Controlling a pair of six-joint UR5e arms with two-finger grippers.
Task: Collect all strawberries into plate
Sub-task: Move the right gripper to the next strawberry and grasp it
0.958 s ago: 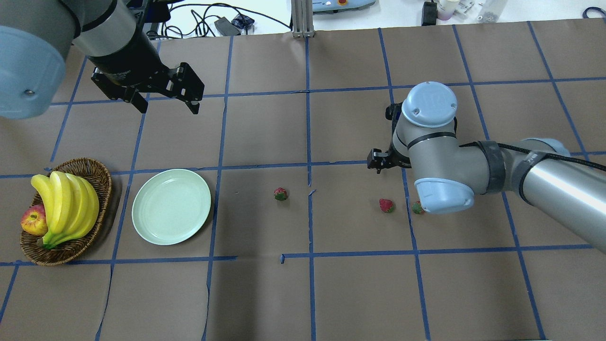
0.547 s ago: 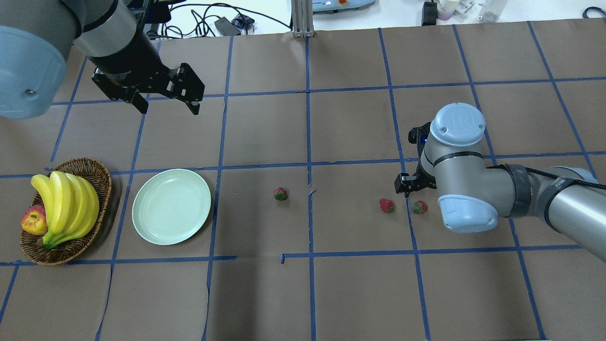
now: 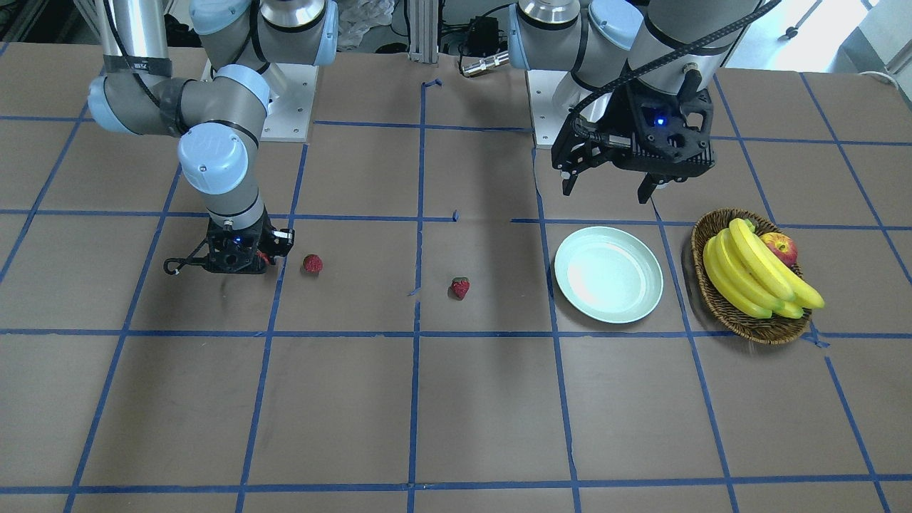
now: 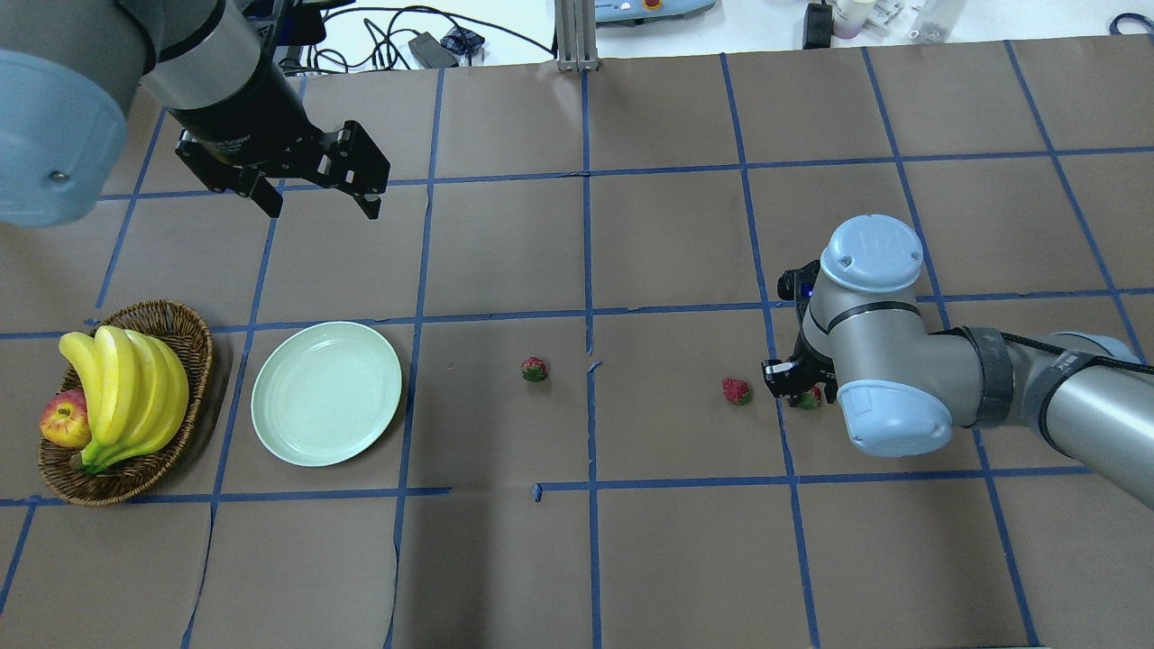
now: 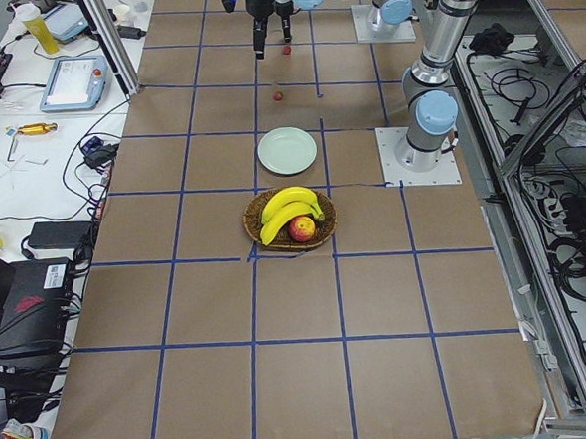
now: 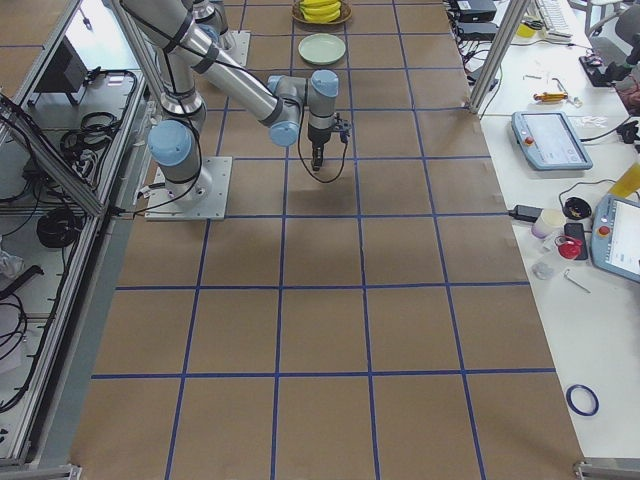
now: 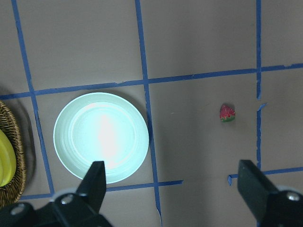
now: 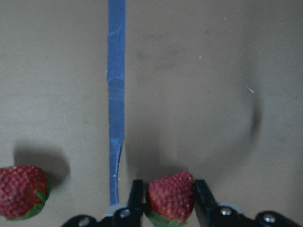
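Right gripper (image 8: 168,189) straddling a small red green-capped strawberry (image 8: 171,201) on the brown paper table (image 4: 631,559).
Fingers (image 8: 137,189) close at both sides; whether clamped, cannot tell. Left gripper (image 4: 321,209) gapes wide near the round pale-mint plate (image 4: 326,406).

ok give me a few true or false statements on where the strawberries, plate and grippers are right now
1. The plate holds a strawberry. False: it is empty.
2. A strawberry sits between the right gripper's fingers. True.
3. The left gripper is shut. False: it is open and empty.
4. The basket holds bananas and an apple. True.
5. The other two strawberries lie in the basket. False: they lie on the table.
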